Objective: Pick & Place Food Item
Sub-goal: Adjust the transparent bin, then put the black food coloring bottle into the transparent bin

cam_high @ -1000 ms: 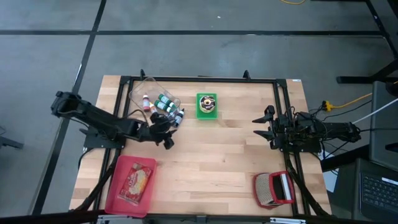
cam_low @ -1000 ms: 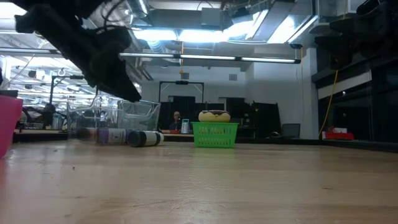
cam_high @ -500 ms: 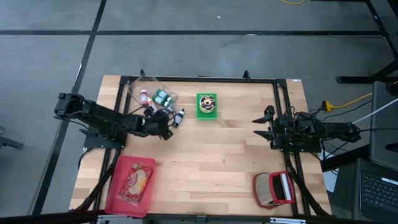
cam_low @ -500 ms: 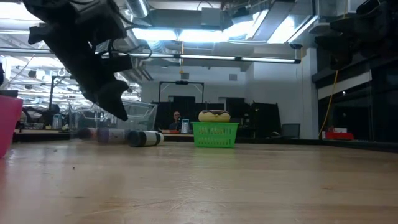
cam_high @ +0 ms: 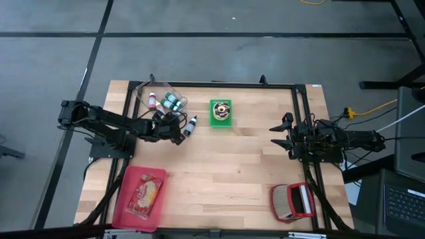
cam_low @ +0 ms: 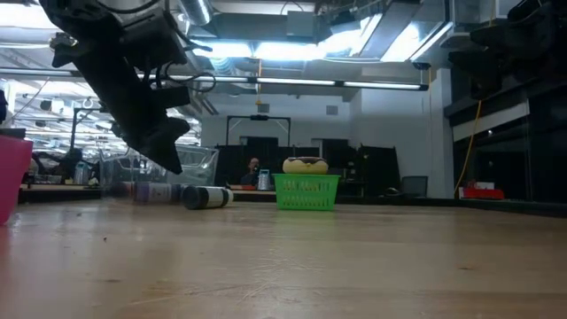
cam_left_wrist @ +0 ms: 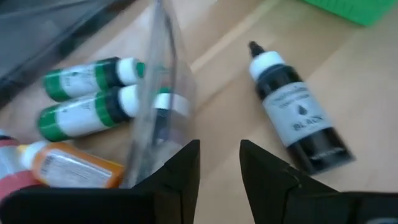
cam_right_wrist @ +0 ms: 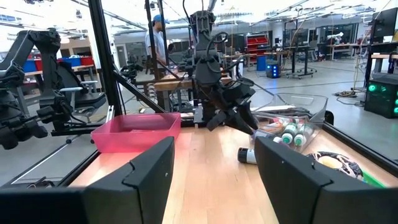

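A light wooden tabletop (cam_high: 232, 166) with a black frame around it is seen from above, on a grey floor. In the low view, a big room with bright ceiling lights is seen behind it. A green basket (cam_high: 222, 113) is set in the upper middle of the high view, and a round food item (cam_high: 222, 107) that looks like a donut is held inside it. A clear plastic box (cam_high: 159, 99) is found at the upper left of the tabletop, with small bottles inside, green ones and an orange one among them. One black bottle (cam_left_wrist: 295, 115) is laid on its side on the wood, just beside the box. The left gripper (cam_high: 174, 127) is placed near that bottle and the box edge. Its fingers (cam_left_wrist: 177, 180) are seen in the left wrist view with a small gap between them, and nothing is held in the gap. A pink tray (cam_high: 139, 192) with a packet in it is seen at the lower left. A red and white thing (cam_high: 292, 201) is seen at the lower right. The right gripper (cam_high: 277, 136) is kept at the right side of the tabletop, well apart from everything. Its fingers (cam_right_wrist: 149, 168) are spread wide and nothing is held.
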